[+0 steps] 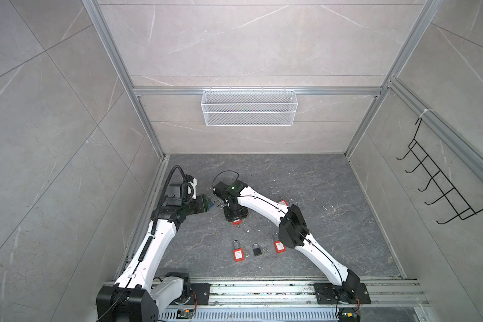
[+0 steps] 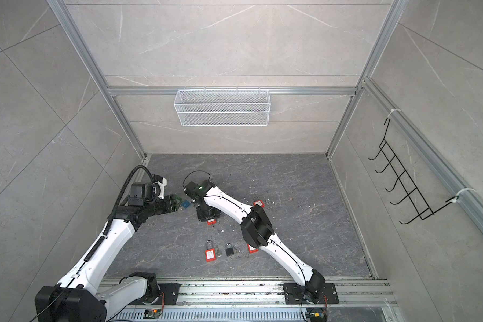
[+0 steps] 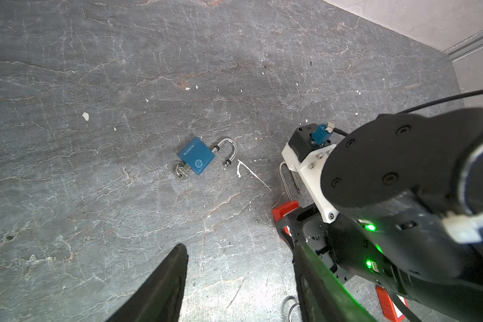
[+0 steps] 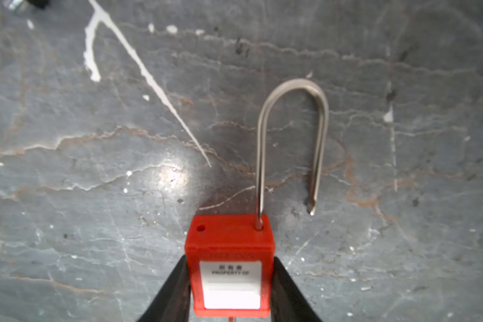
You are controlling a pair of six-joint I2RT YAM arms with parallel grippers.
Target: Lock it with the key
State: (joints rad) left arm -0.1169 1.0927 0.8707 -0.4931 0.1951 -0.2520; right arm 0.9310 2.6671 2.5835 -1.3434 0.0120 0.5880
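— The left claw (image 3: 239,248)?
— Spread wide and holding nothing, near the blue padlock (image 3: 197,159). That lies flat toward the table's (image 3: 95,195) left edge, with a key (image 3: 180,174) in it.
— And the right claw (image 4: 229,262)?
— Its fingers hug both sides of the red padlock (image 4: 230,239), left of mid-table. The steel shackle (image 4: 299,83) is sprung out.

The red padlock (image 4: 229,245) in the right gripper (image 4: 229,262) is glossy plastic, its shackle (image 4: 262,153) polished metal. The desk (image 4: 67,195) beneath looks matt stone.
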